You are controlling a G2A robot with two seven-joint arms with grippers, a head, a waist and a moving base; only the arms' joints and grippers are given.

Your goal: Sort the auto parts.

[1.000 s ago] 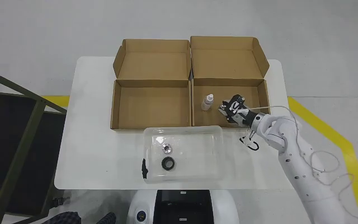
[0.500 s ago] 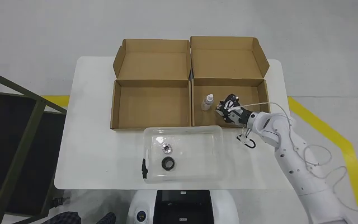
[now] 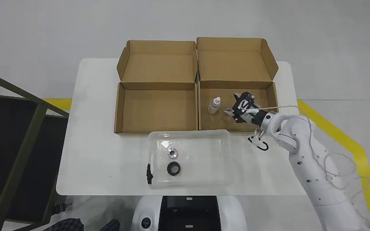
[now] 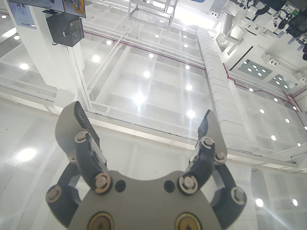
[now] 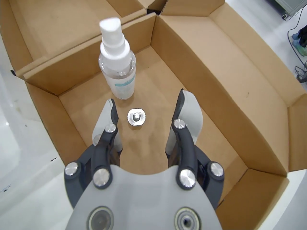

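Right gripper (image 5: pixel 147 99): jaws wide, nothing held, well above the floor of the right box (image 3: pixel 263 118). Left gripper (image 4: pixel 142 110): also wide and empty, pointing at the ceiling. My read is that it's parked clear of the work.

Layout, top view:
- Table (image 3: pixel 98 144) carries everything.
- Left box (image 3: pixel 156 110) at 11 o'clock, right box at 1 o'clock, side walls touching, lids folded back. Likely one bin per part type.
- Clear tub (image 3: pixel 214 156) at 6 o'clock, just beside the boxes' near walls. Looks like the supply bin.
- Spray bottle (image 5: pixel 117 72) stands upright at the right box's 9 o'clock side.
- In the tub, 9 o'clock end: a black ring (image 3: pixel 174 168) and a silver part (image 3: pixel 172 153), near each other and not touching.
- Nut (image 5: pixel 136 117) lies flat on the right box floor, near the bottle. In the wrist view it sits between the open fingers, nearer one, touching neither. Small, silver, squarish, with a stud in the centre.

The pose fits either a drop-off or a pre-grasp. Can't tell which.
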